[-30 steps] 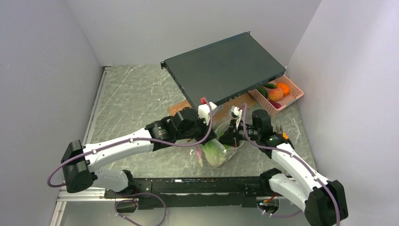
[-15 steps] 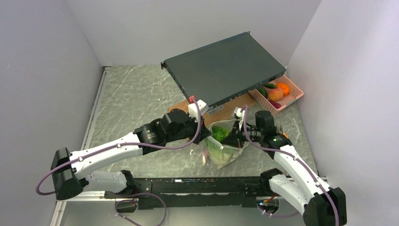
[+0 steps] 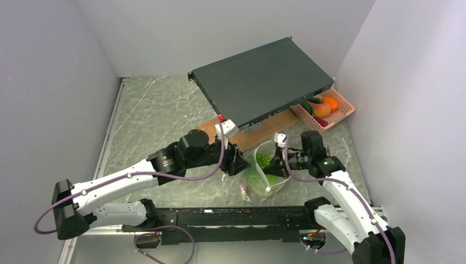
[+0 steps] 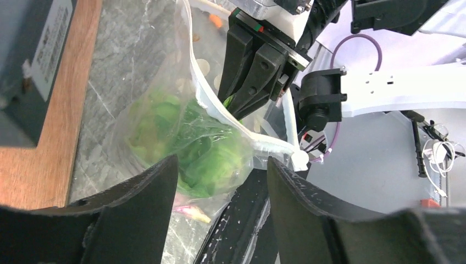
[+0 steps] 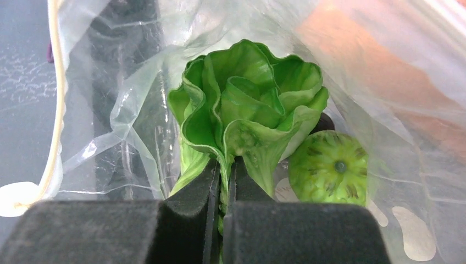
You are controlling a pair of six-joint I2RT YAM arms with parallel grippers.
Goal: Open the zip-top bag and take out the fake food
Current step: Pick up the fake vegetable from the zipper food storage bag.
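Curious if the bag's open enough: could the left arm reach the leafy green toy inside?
Probably, from above: the left gripper is open; the right gripper pinches the leafy green toy inside the zip-top bag, its mouth agape. Straight ahead, clear plastic blocks.

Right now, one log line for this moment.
left pincer open beside bag | right pincer shut at bag mouth | bag open | lettuce, round green fruit inside

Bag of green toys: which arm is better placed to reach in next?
Left, likely: the left gripper stands open and empty beside the bag; the right gripper is shut on the leafy green toy inside.
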